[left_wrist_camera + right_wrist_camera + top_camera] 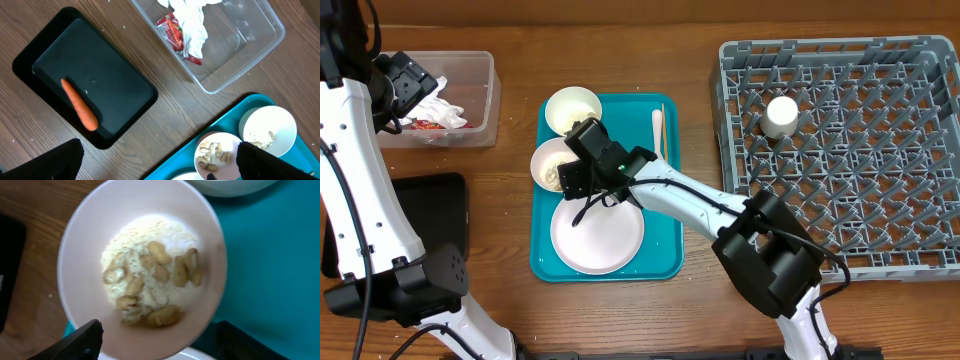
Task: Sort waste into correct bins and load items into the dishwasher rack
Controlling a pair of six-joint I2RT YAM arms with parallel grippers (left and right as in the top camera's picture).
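Right below your right wrist camera the fuller bowl [142, 240] fills the view, heaped with beige scraps [150, 280]: pale crumbs and a few nut-like lumps. Your right gripper [157, 330] has its fingers spread wide, one dark tip on each side of the bowl's near rim, and they clamp nothing. Whether either tip touches the rim you cannot tell.

From overhead, that bowl sits at the left edge of the teal tray [665, 235]. The second bowl [572, 108] is just behind it at the tray's far corner, with a few crumbs in its bottom. The plate [605, 240] lies at the near end of the tray, just beside the fuller bowl. The spoon [659, 128] lies along the tray's right side, apart from the dishes. To the right of the tray is the rack [880, 200], and the cup [781, 117] stands among the pegs in its far left part.

Your left gripper [159, 150] hangs over the left end of the clear tub [235, 55], fingers far apart with nothing between them. Inside the tub the crumpled napkins [192, 25] and the red wrapper [175, 32] lie touching each other. The carrot [79, 104] lies slantwise on the floor of the black tray [30, 55]. That tray rests on the table near the tub but apart from it.
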